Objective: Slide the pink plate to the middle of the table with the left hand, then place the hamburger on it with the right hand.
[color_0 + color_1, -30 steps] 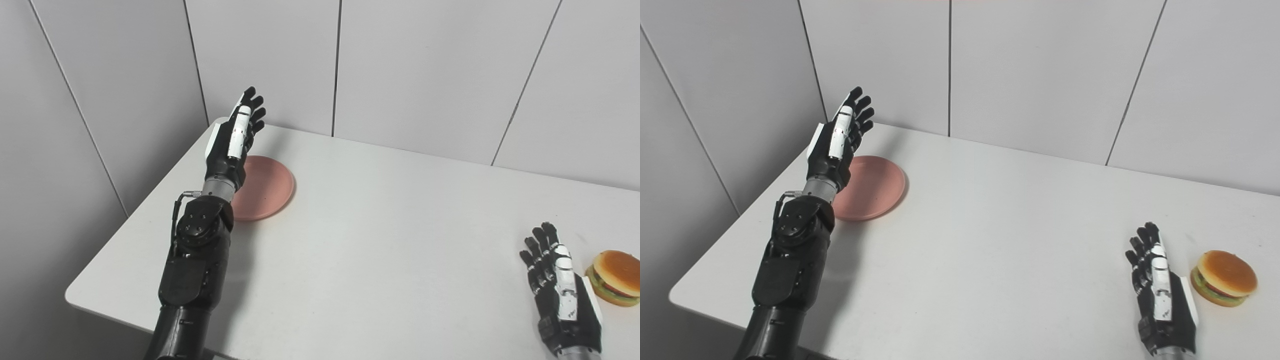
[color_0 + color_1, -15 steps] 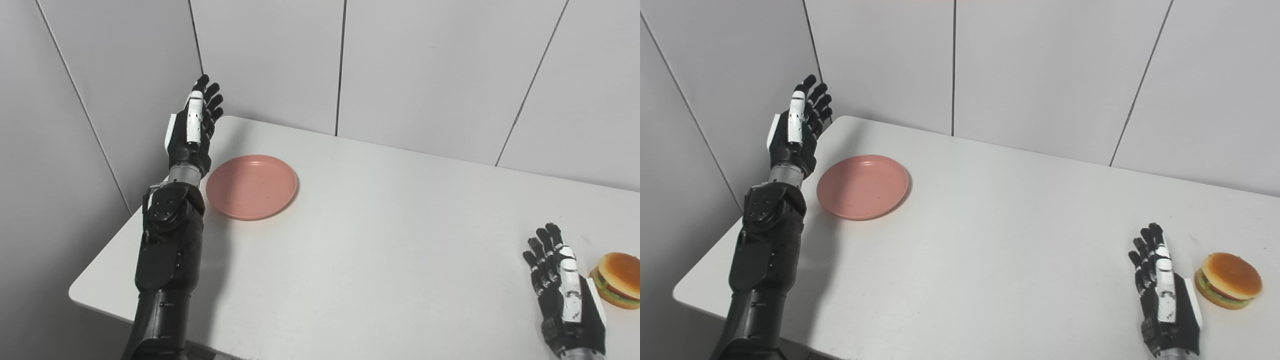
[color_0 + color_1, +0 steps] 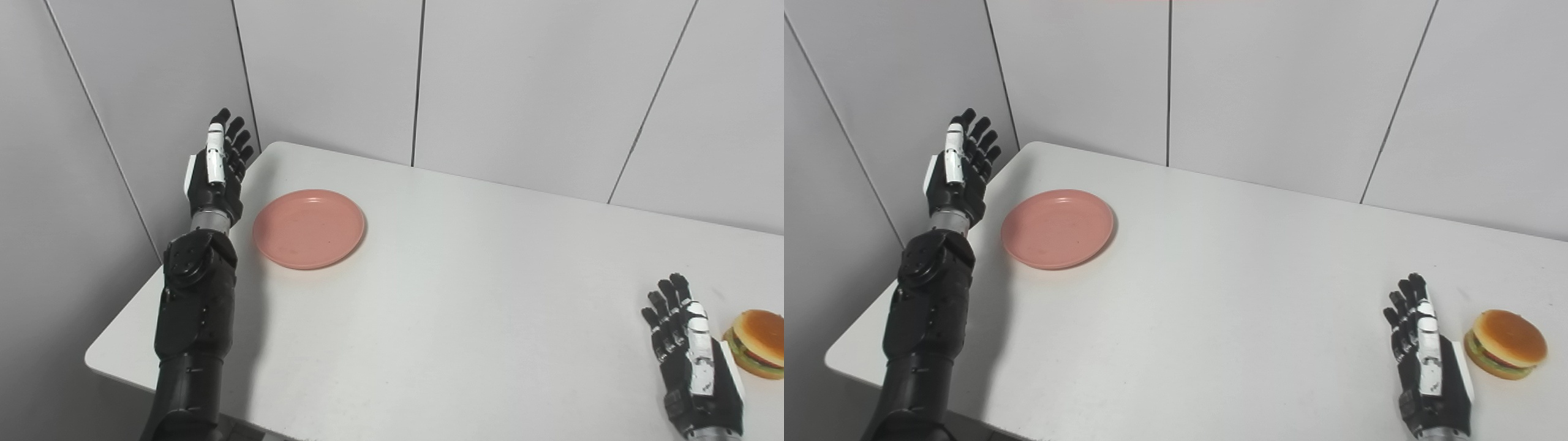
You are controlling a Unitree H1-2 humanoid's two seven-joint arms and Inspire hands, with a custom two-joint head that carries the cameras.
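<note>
Hanging above the worktop's (image 3: 441, 294) far left edge, the left robot hand (image 3: 214, 174) is raised with its fingers (image 3: 231, 136) spread and straight, holding nothing. It is to the left of the plate (image 3: 309, 228), apart from it, with a strip of bare worktop between the two. The dark forearm (image 3: 193, 306) below it runs down along the left edge of the worktop to the bottom of the view.

The plate is pink, round and shallow, lying flat near the far left corner, well away from the middle of the worktop. Nothing lies on it.

The right robot hand (image 3: 1427, 361) is low over the worktop at the near right, its back turned up, fingers stretched forward and slightly parted, with nothing in its hold. The hamburger (image 3: 1505, 344) sits upright on the worktop just to the right of that hand, close beside it; whether they touch cannot be told. Its tan bun is on top, with a green and red layer showing at the edge.

Plate and hamburger are well apart, at opposite ends of the worktop. Grey wall panels (image 3: 520, 86) stand behind.
</note>
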